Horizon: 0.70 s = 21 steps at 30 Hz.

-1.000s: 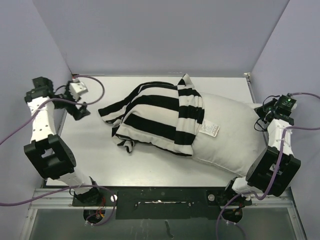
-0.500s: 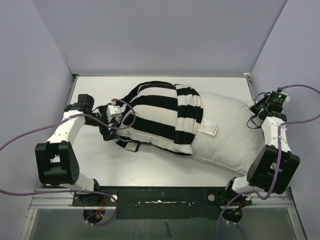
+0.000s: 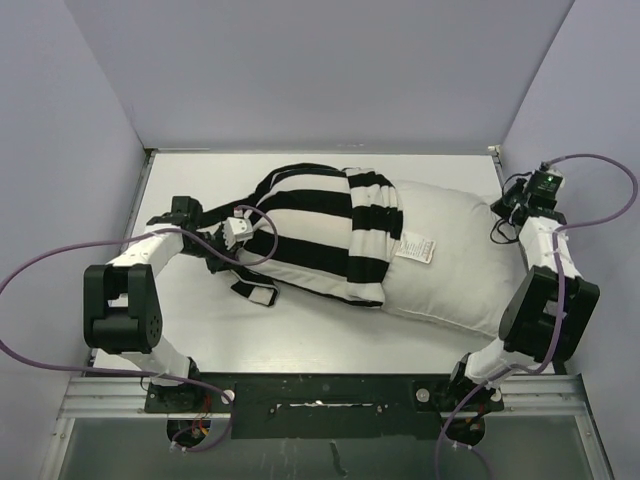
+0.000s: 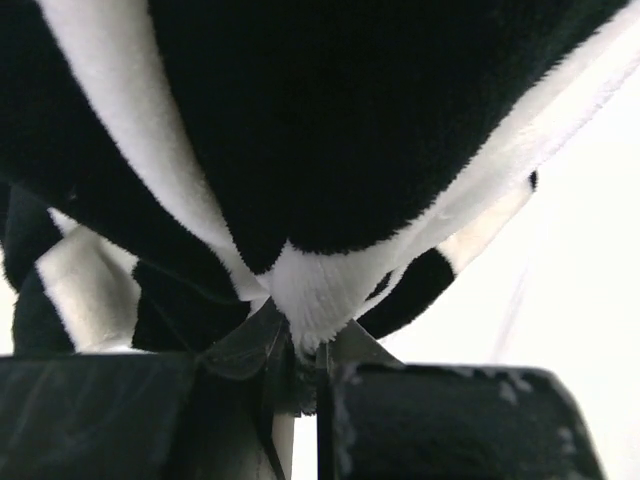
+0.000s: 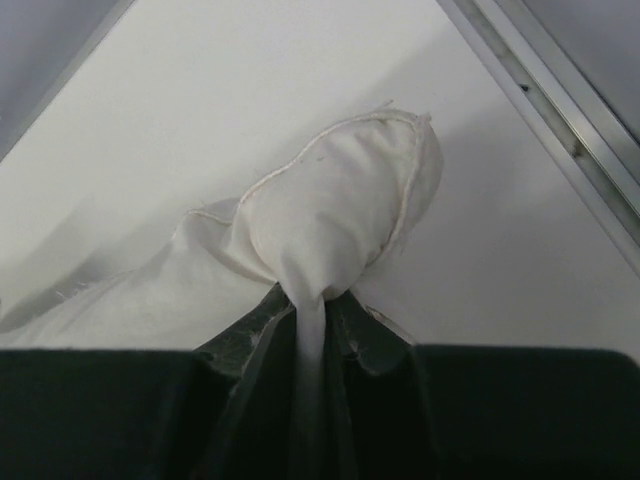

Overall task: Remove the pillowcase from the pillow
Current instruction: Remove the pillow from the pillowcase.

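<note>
The black and white striped pillowcase [image 3: 310, 235] covers the left half of the white pillow [image 3: 455, 255], which lies across the table with a small label [image 3: 415, 247] showing. My left gripper [image 3: 222, 258] is shut on the pillowcase's left end; in the left wrist view a fold of striped fabric [image 4: 310, 290] is pinched between the jaws of the left gripper [image 4: 305, 345]. My right gripper [image 3: 503, 205] is shut on the pillow's right corner; in the right wrist view the white corner [image 5: 340, 210] bunches above the shut right gripper [image 5: 310, 310].
Grey walls close in the white table [image 3: 200, 320] on the left, back and right. A metal rail [image 5: 560, 120] runs along the table's right edge. Purple cables [image 3: 40, 270] loop from both arms.
My left arm swung in from the far left, reached the pillowcase's left end and shut on it. My right gripper, still shut on the pillow's corner, shifted back and slightly left.
</note>
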{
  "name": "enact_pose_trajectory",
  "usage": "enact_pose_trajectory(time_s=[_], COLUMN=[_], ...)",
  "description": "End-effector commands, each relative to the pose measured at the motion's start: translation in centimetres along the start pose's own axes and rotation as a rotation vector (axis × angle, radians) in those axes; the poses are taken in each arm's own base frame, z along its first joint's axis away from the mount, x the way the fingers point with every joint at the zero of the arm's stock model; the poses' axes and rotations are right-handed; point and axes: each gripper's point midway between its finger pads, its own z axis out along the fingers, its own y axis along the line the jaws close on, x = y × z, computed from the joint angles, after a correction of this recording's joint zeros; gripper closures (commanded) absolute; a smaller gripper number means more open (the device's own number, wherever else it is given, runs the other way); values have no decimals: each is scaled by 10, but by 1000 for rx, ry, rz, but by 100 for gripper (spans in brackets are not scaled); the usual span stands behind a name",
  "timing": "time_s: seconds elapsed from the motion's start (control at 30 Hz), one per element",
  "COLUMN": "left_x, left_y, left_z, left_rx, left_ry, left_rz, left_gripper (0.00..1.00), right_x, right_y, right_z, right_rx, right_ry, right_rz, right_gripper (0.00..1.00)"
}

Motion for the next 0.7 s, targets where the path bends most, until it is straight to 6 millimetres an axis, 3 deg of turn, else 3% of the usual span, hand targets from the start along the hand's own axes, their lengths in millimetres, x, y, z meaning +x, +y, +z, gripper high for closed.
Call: enact_pose_trajectory(time_s=[0.0, 0.13, 0.17, 0.2, 0.23, 0.27, 0.37, 0.5, 0.57, 0.67], left_x=[-2, -10, -10, -9, -8, -6, -3, -5, -7, -9], left_y=[41, 51, 56, 60, 65, 69, 76, 73, 71, 70], left_z=[-16, -34, -40, -45, -50, -54, -62, -67, -69, -70], left_rx=[-136, -189, -211, -228, -243, -260, -286, -280, -282, -278], left_ry=[-22, -82, -93, -97, -99, -94, -90, -93, -97, -94], left_rz=[-29, -79, -87, -97, -107, -116, -142, -139, -133, -134], left_gripper=[100, 100, 100, 100, 100, 100, 100, 100, 100, 100], right_x=[-15, 7, 12, 15, 19, 14, 1, -7, 3, 34], right_y=[79, 182, 198, 206, 207, 205, 167, 72, 38, 24], right_z=[20, 0, -10, -16, -21, -30, -44, -76, -94, -112], right_rx=[-268, -605, -658, -678, -685, -672, -506, -212, -170, -146], right_ry=[73, 107, 98, 91, 79, 51, -1, 12, -7, 1], right_rz=[-68, -263, -322, -352, -379, -385, -362, -168, -51, -10], right_gripper=[76, 41, 23, 15, 1, 2, 2, 2, 2, 2])
